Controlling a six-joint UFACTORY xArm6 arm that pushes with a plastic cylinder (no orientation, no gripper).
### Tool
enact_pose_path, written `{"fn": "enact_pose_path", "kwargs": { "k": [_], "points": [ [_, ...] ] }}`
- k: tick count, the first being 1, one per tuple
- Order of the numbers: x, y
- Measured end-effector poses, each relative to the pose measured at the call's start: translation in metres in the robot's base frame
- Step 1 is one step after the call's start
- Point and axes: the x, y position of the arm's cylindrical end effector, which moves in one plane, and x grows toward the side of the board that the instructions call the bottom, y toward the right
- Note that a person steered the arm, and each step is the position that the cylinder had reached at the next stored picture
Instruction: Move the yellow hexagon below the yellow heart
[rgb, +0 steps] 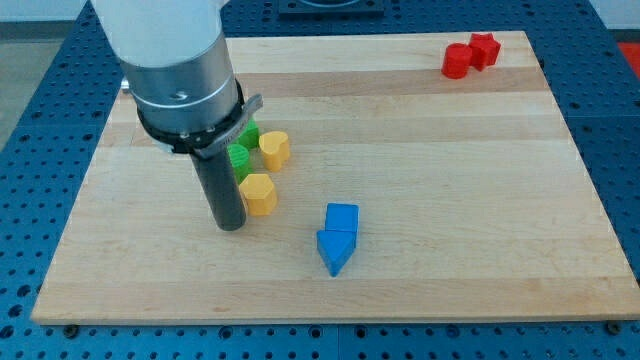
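The yellow hexagon (259, 193) lies on the wooden board left of centre. The yellow heart (274, 148) lies just above it towards the view's top, a small gap apart. My tip (231, 226) is on the board just to the left of the hexagon and slightly below it, very close to it or touching it. The rod and the arm's body hide the board above and to the left of the tip.
Two green blocks (241, 157) sit left of the yellow heart, partly hidden by the arm. A blue cube (343, 216) and a blue triangle (335, 250) lie together to the right. Two red blocks (470, 54) sit at the top right corner.
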Motion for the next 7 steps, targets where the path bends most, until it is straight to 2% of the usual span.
{"fn": "enact_pose_path", "kwargs": {
  "k": [7],
  "points": [
    [-0.009,0.026]
  ]
}}
